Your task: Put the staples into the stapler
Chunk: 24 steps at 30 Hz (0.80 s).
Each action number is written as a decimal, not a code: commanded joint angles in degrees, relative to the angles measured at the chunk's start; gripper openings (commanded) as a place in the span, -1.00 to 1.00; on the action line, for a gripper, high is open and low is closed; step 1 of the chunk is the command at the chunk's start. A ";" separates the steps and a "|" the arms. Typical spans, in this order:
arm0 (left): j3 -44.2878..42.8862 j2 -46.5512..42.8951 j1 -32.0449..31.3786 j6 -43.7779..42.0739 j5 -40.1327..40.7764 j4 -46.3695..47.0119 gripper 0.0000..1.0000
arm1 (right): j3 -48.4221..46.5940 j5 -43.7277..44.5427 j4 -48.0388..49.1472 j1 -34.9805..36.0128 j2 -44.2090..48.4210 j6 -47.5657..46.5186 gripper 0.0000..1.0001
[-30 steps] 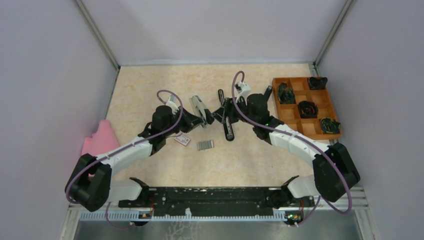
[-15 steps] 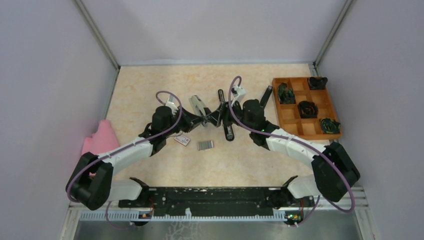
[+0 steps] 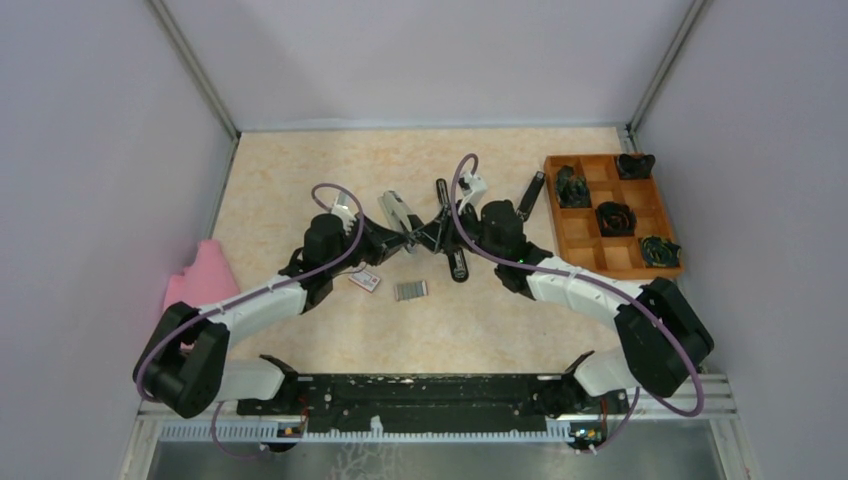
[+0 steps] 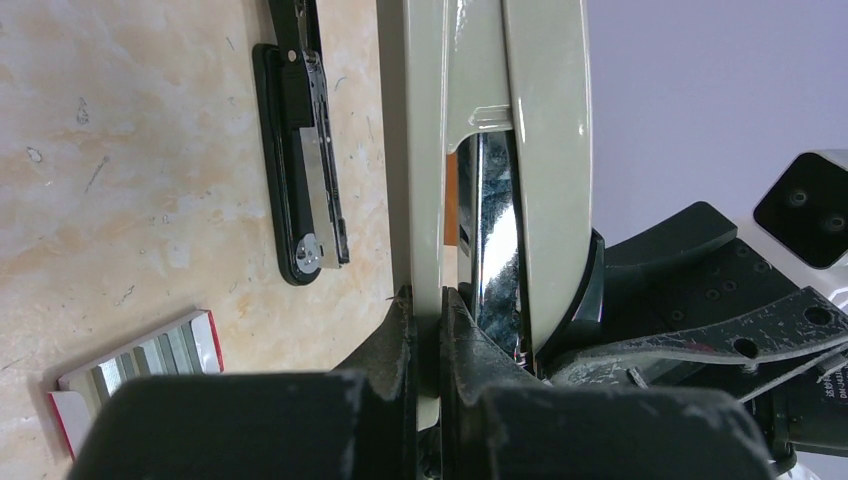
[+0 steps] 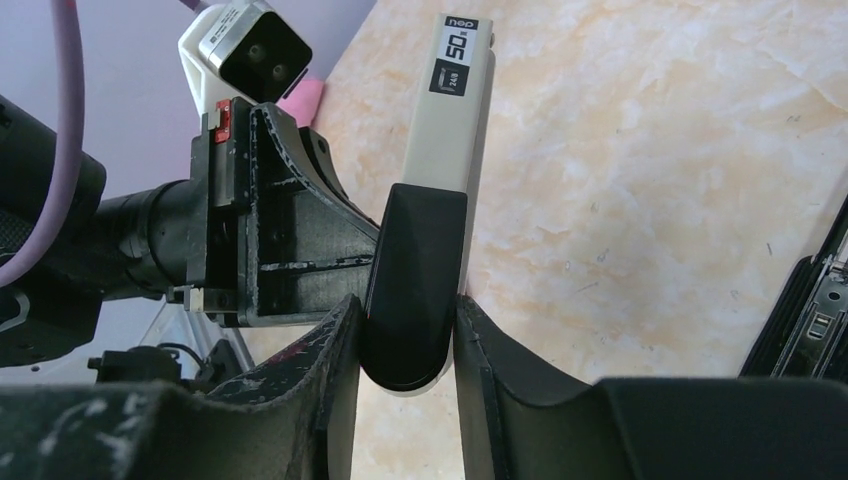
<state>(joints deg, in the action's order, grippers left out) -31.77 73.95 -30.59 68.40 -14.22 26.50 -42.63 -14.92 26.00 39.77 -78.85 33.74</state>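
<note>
Left arm (image 3: 255,297) and right arm (image 3: 580,285) angled inward, wrists close, jaws tight.

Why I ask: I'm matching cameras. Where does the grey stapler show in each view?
Top external: grey stapler near the picture's centre.
Left wrist: it runs up from the jaws, centre.
Right wrist: centre, its dark end in the jaws.
Shared landmark: black stapler lying nearby.

Lab test cell: plain walls (image 3: 80,150), aluminium frame (image 3: 197,70).
</note>
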 commanded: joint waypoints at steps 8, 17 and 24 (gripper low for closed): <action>1.81 -1.97 0.33 -3.39 0.52 3.64 -1.00 | -3.31 2.18 -2.21 0.77 4.13 -5.37 -1.00; 6.49 -3.54 1.13 -8.12 -2.22 3.23 -1.00 | -8.25 -0.62 -10.20 -5.39 7.64 -6.56 -1.00; 6.31 -4.45 0.81 -15.98 -9.84 2.59 -1.00 | -16.50 -2.61 -15.88 -11.15 5.30 -7.30 -1.00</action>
<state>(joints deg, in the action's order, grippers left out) -26.06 71.26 -30.02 58.59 -17.17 29.19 -50.81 -21.30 7.53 34.04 -74.78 30.06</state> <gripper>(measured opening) 0.063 0.336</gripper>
